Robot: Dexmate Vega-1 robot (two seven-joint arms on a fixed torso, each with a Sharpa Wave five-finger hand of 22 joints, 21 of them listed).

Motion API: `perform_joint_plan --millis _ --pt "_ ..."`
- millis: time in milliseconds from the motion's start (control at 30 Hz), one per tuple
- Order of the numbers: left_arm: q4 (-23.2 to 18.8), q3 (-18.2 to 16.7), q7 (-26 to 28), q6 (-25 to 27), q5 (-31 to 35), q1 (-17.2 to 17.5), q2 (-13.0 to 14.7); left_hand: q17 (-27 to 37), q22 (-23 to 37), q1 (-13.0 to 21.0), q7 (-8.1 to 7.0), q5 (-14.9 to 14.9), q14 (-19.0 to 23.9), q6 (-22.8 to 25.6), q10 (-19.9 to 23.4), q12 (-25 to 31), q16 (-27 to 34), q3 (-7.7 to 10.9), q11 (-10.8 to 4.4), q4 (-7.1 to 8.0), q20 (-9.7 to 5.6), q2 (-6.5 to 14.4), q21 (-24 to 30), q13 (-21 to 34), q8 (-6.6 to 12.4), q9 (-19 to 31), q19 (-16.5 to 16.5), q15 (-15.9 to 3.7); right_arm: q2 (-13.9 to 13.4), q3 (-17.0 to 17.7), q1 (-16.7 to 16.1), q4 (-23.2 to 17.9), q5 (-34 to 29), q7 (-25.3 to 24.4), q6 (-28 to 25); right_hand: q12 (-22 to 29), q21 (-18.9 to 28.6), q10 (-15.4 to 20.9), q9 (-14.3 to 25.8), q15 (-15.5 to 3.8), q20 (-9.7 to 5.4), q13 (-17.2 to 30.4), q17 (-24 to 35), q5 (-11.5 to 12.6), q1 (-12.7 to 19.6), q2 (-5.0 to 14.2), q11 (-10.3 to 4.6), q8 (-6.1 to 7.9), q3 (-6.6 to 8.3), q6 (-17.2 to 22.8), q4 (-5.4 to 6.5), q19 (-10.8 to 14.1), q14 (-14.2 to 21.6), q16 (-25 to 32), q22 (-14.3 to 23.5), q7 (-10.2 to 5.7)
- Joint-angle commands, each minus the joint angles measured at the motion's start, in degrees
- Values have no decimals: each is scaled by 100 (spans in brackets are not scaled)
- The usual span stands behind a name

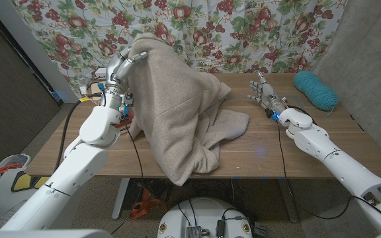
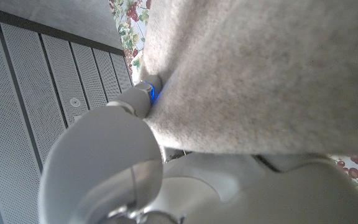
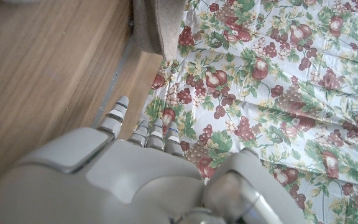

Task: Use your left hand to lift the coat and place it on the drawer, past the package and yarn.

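We start with the long wooden table (image 1: 323, 155), backed by a curtain printed with fruit and leaves (image 1: 243, 26). Over its middle hangs the beige fleece coat (image 1: 177, 106), by far the biggest thing on it: its top is lifted high at the table's left rear, while its lower folds drape down, one flap lying on the wood towards the centre and another hanging over the near edge. So we judge the lift as under way but not finished, since much of the cloth is not yet clear of the table.

We see no drawer and no package in these pictures, so the carry and the placing are both left to do. The teal ball of yarn (image 1: 315, 90) sits at the far right of the table, well apart from the coat.

Our left hand (image 1: 126, 64) is raised at the coat's peak, its fingers clamped on the fabric there; the left wrist view has the cloth lying against the hand. Our right hand (image 1: 267, 96) waits upright near the yarn, fingers apart, holding nothing.
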Motion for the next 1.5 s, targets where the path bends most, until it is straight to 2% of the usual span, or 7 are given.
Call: perform_joint_plan --millis 33,500,1167,1233,1267,1500 --pt "-95 -113 244 -79 255 94 -219 23 1 -34 9 -3 21 21 -20 21 -16 24 -46 3 -671 -8 28 3 -40 17 11 -189 21 -24 49 97 5 89 15 2 21 24 33 -54 3 19 21 -22 21 29 -29 -12 9 -2 -32 -1 -12 21 11 4" --pt "-174 -229 347 -26 371 133 -325 23 5 -30 35 -4 37 40 -16 23 -18 22 -50 -4 -678 -11 27 3 -69 20 8 -190 9 -21 49 102 23 105 -18 3 22 25 33 -53 3 19 21 -23 21 30 3 -13 8 -5 -34 1 -12 21 11 2" --pt "-463 -792 778 137 697 644 -511 22 8 -28 11 -4 44 43 4 22 -31 14 -47 -2 -674 -12 33 4 -106 30 -2 -190 168 -196 345 342 -73 219 -127 3 23 26 33 -51 3 19 20 -23 25 36 -1 -13 9 -5 -40 1 -15 20 11 2" --pt "-490 -840 809 154 727 687 -540 21 -31 -30 2 -4 45 46 6 22 -33 10 -50 0 -672 -13 9 3 -107 34 2 -190 188 -225 386 390 -102 248 -113 -1 23 14 33 -52 3 19 20 -23 25 37 -42 -13 9 -6 -41 1 -15 20 11 1" --pt "-502 -860 813 165 735 703 -549 20 -33 -28 15 -4 44 51 5 22 -35 11 -48 -1 -675 -11 9 3 -108 31 6 -191 203 -225 401 399 -82 254 -141 0 23 17 33 -52 3 19 20 -23 26 37 2 -12 8 -6 -42 0 -15 20 11 3" --pt "-541 -940 884 224 836 752 -644 2 -41 -31 12 -5 33 56 11 22 -54 8 -51 -4 -675 -18 -1 3 -115 35 9 -191 286 -291 522 559 -115 347 -128 4 23 27 33 -50 0 20 20 -23 27 39 3 -12 9 -6 -44 1 -12 21 11 5"
